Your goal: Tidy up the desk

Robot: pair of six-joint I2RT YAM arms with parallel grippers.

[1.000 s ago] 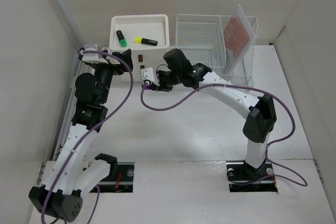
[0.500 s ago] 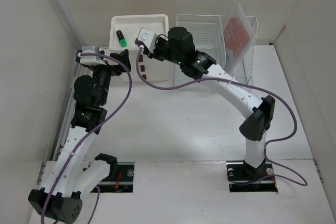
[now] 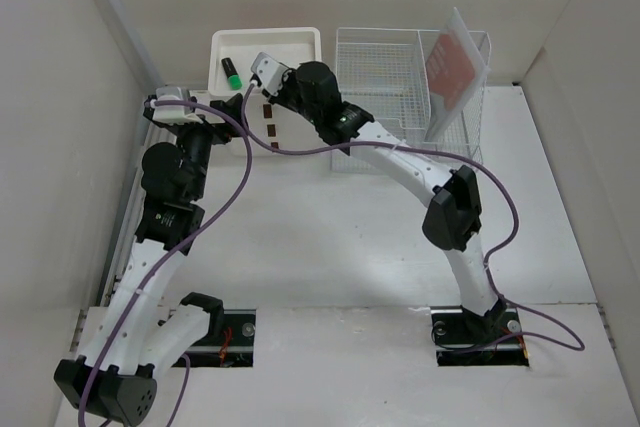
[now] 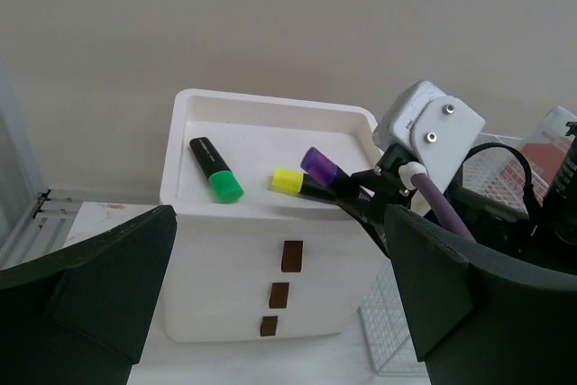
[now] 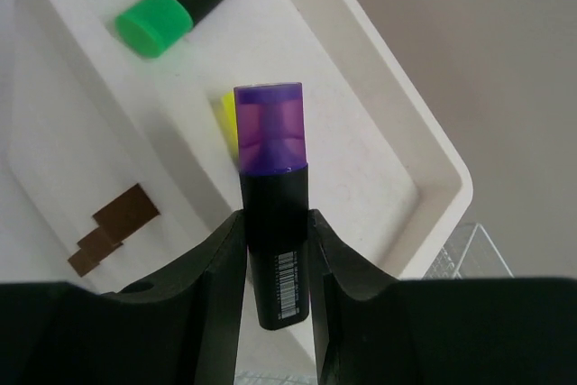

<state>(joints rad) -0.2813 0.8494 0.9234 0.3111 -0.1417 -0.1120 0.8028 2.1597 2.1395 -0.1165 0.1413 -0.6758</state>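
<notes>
My right gripper (image 5: 275, 241) clamps a purple highlighter (image 5: 270, 160) above the tray (image 5: 397, 160) of the drawer box (image 4: 225, 286), where a green highlighter (image 5: 176, 6) and a yellow highlighter (image 5: 227, 119) lie. My left gripper (image 4: 279, 223) gapes wide, empty, facing the drawer box, which stands at the far edge of the desk (image 3: 330, 247).

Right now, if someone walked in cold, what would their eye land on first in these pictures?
The right gripper stands out, shut on a purple-capped highlighter held over the tray top of the cream drawer box at the far left of the desk. A green-capped highlighter and a yellow-capped highlighter lie in that tray. The left gripper hangs open, facing the box's drawer fronts.
</notes>
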